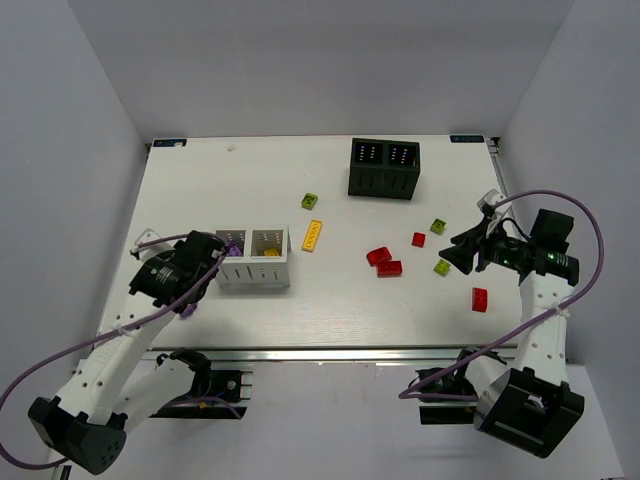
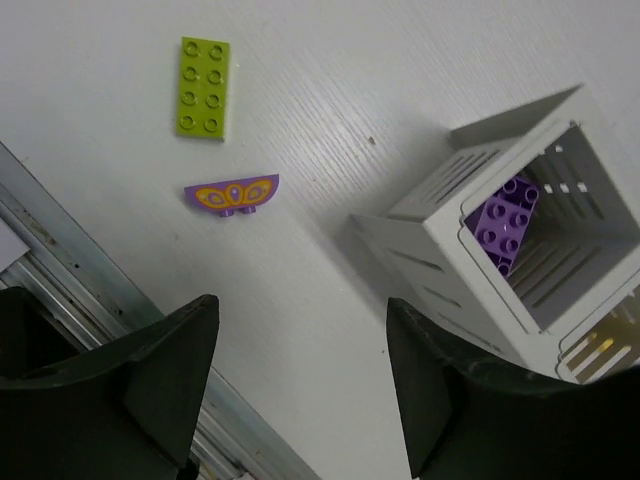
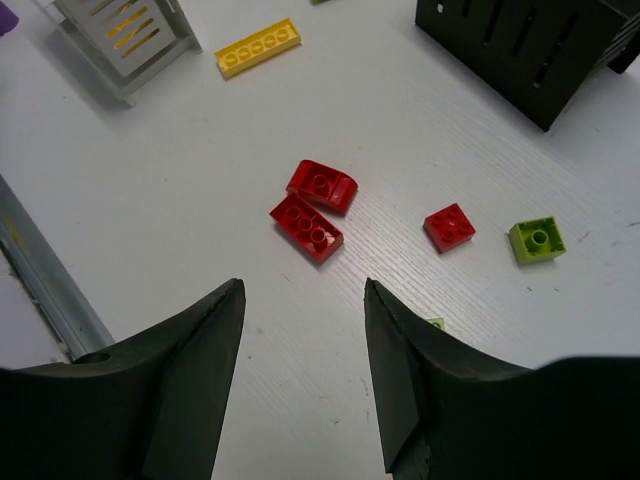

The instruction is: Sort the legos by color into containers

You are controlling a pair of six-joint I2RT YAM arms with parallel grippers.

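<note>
- The right claw (image 3: 302,290) has its jaws apart and is empty, hovering to the right of two red bricks (image 3: 306,227) that lie against each other.
- To do this pick well, I would come straight down on the nearer flat brick and close across its narrow sides. That keeps the fingers off the curved red neighbour (image 3: 321,186), which could otherwise get dragged along.
- The left claw (image 2: 300,310) is also parted, holding and touching nothing, over the bare surface (image 2: 330,60) just beside the white box (image 2: 430,200).
- A purple brick (image 2: 503,222) lies in that box's compartment. A purple curved piece (image 2: 231,194) waits nearby, close to a lime plate (image 2: 205,86).
- Farther out, a small red brick (image 3: 449,226) and a lime brick (image 3: 537,240) lie loose before the black box (image 3: 520,50).
</note>
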